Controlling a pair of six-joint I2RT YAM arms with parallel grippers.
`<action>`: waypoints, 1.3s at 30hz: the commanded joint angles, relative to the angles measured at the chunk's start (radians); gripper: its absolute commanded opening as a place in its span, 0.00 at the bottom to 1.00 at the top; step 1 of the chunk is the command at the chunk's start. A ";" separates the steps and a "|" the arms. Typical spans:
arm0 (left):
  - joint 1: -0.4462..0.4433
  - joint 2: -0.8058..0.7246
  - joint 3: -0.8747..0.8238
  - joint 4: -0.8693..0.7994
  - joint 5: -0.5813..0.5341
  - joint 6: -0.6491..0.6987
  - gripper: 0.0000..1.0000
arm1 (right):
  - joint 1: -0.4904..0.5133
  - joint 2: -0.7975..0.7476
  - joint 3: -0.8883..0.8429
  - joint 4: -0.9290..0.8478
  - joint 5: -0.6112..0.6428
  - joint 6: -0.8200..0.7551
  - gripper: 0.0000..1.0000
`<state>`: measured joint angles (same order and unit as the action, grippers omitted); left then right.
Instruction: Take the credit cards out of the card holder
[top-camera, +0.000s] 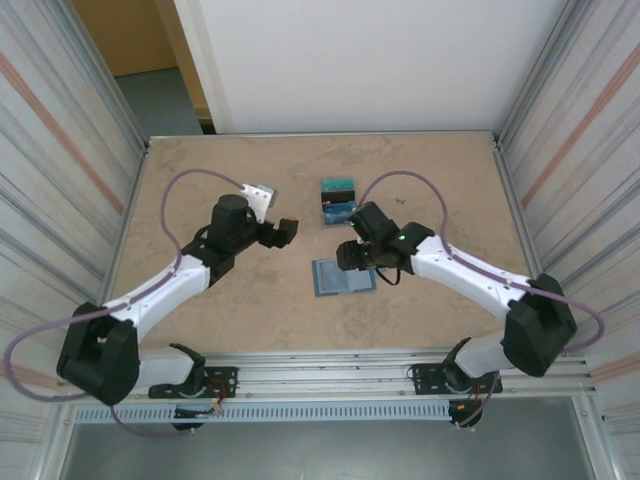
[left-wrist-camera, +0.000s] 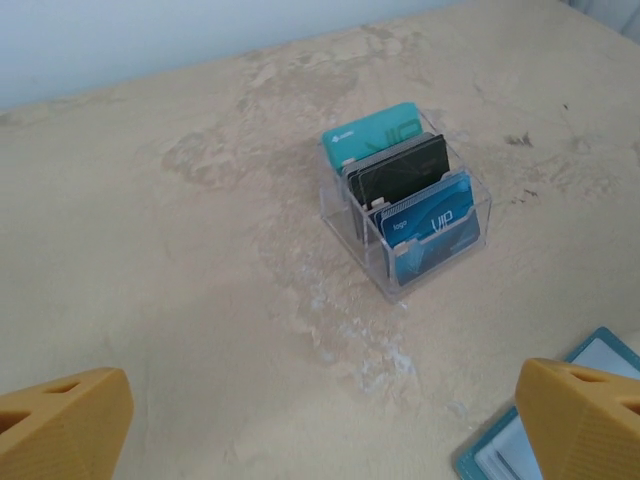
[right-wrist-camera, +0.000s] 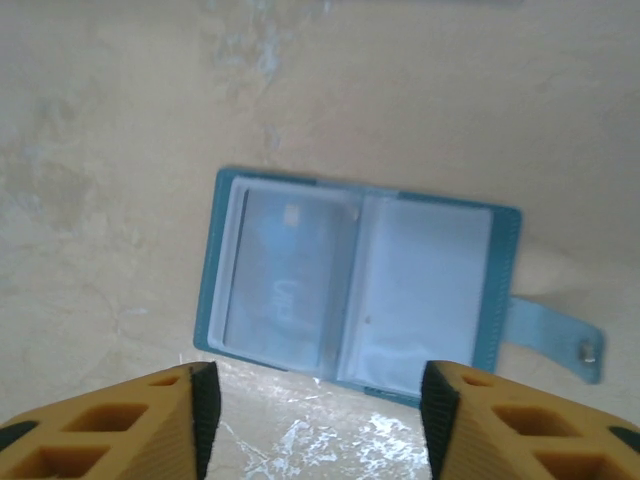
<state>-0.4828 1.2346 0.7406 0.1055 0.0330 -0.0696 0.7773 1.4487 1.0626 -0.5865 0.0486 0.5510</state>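
The card holder (right-wrist-camera: 420, 290) lies open and flat on the table, pale inner pockets up, its snap strap out to the right. A pale blue card (right-wrist-camera: 285, 280) shows through its left pocket. My right gripper (right-wrist-camera: 318, 405) hovers well above the holder, jaws partly apart with nothing between them. From above, the holder (top-camera: 343, 278) sits right below that gripper (top-camera: 348, 257). Teal (left-wrist-camera: 385, 135), black (left-wrist-camera: 405, 170) and blue (left-wrist-camera: 430, 230) credit cards stand upright in a clear box. My left gripper (left-wrist-camera: 320, 400) is wide open and empty over bare table, left of the holder.
The clear card box (top-camera: 339, 200) stands just behind the holder near the table's middle. Metal-ribbed walls close in the left and right sides. Bare tabletop (top-camera: 200, 170) stretches to the back left and to the far right.
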 joint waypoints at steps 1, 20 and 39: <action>-0.031 -0.083 -0.057 -0.058 -0.099 -0.124 0.99 | 0.034 0.085 0.060 -0.043 -0.001 0.027 0.51; -0.054 -0.157 -0.158 -0.216 -0.358 -0.285 0.99 | 0.105 0.411 0.208 -0.086 -0.047 0.017 0.52; -0.054 -0.120 -0.144 -0.210 -0.336 -0.295 0.99 | 0.105 0.452 0.189 -0.087 -0.026 0.017 0.50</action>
<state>-0.5365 1.1145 0.5884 -0.1013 -0.2901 -0.3458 0.8787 1.8778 1.2438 -0.6453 0.0078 0.5655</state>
